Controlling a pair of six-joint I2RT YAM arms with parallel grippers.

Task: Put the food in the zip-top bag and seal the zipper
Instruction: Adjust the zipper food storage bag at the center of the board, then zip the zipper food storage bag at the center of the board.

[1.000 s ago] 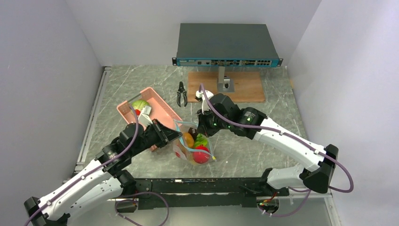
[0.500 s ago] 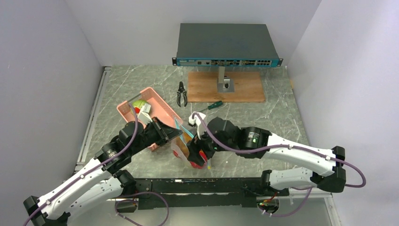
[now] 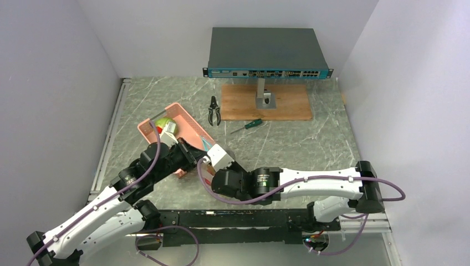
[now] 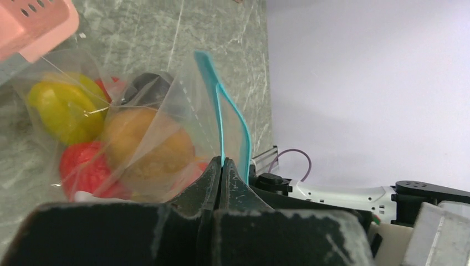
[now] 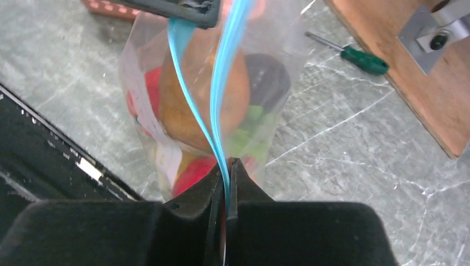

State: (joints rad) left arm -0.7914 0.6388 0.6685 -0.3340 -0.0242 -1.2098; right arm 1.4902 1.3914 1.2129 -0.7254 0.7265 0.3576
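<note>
Our left fingers (image 4: 202, 185) are pressed together on one end of the zipper (image 4: 220, 116), and our right fingers (image 5: 246, 191) pinch the same teal strip at its other end. Between them the zip-top bag (image 4: 138, 144) hangs by its mouth over the marbled surface (image 5: 343, 138), just beside the pink basket (image 4: 33, 25). It holds yellow, orange and red food, and the zipper's two halves are parted along the middle.
</note>
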